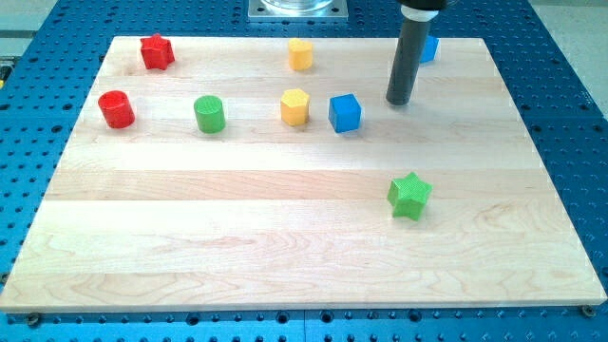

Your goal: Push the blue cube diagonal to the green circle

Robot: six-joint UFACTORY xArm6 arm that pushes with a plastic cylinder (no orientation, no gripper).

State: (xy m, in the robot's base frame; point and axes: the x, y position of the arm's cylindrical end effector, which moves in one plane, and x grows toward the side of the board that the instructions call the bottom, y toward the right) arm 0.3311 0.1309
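Blue cube [346, 112], solid blue with a lighter top face and no readable markings, sits on the wooden worktop [285, 228] just right of a yellow block [295, 106]; the green circle [209, 114] stands well to its left. My tip [398, 102], a bare rod end effector grasping nothing, rests near the cube's right, apart from it.
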